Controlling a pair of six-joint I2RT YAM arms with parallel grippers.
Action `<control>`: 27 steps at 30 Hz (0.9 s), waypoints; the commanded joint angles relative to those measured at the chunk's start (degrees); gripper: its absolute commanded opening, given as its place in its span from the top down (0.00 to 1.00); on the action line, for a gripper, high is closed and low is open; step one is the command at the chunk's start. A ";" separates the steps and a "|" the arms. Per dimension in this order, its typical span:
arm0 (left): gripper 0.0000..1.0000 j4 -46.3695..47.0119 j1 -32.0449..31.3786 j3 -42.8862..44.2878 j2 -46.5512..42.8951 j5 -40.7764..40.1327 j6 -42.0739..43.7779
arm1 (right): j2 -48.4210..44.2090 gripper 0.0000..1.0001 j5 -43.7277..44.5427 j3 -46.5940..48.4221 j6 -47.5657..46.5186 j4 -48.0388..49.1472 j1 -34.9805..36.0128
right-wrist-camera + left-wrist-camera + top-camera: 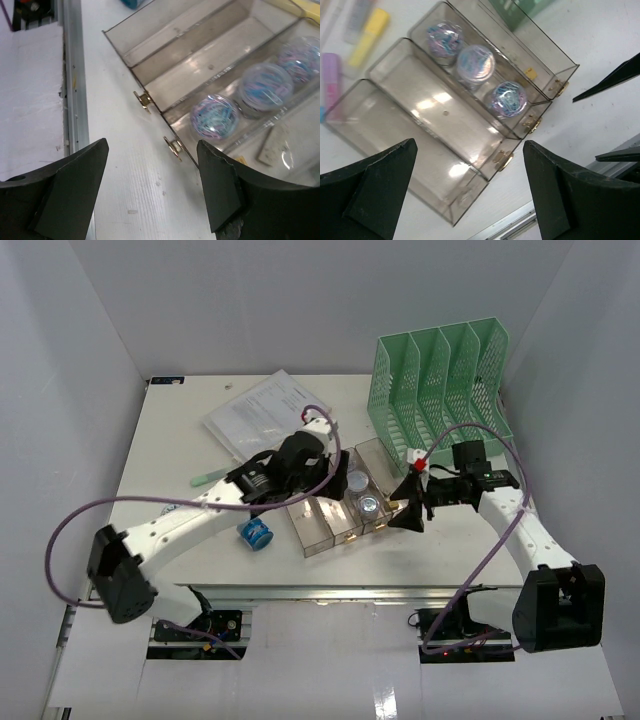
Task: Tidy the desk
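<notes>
the desk (170, 435) lies beneath both pairs of spread, empty fingers (375, 195).

The tabletop (170, 450) is plain white. At its one o'clock corner, the file rack (440, 390) is mint green with a fine mesh pattern. The tray (420, 85) is smoky clear with brass-coloured clasps (504, 159). Its three round tubs (476, 61) show tangled blue, pink and purple. At the tray's eight o'clock lies a bright blue roll (255, 533). The highlighter (370, 32) is yellow.
</notes>
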 commanded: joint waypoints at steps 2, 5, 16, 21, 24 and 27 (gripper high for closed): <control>0.02 0.82 0.46 -14.88 -23.08 -17.65 6.37 | 2.09 0.22 18.46 5.01 8.59 5.74 16.02; 0.02 0.32 0.65 -22.02 -35.58 -24.52 6.89 | 5.72 0.18 25.17 9.81 16.40 7.73 23.66; 0.02 0.49 0.67 -34.73 -72.92 -27.97 6.94 | 31.00 0.04 31.74 35.59 37.06 8.34 41.91; 0.02 1.43 0.67 -35.55 -73.95 -27.35 7.37 | 40.42 0.10 31.62 45.00 39.23 7.77 46.54; 0.02 1.31 0.76 -35.30 -71.96 -26.22 7.96 | 46.35 0.10 32.70 51.02 42.57 7.85 49.38; 0.02 1.12 0.78 -35.09 -69.85 -25.63 8.40 | 50.95 0.10 37.81 55.46 46.32 8.30 51.68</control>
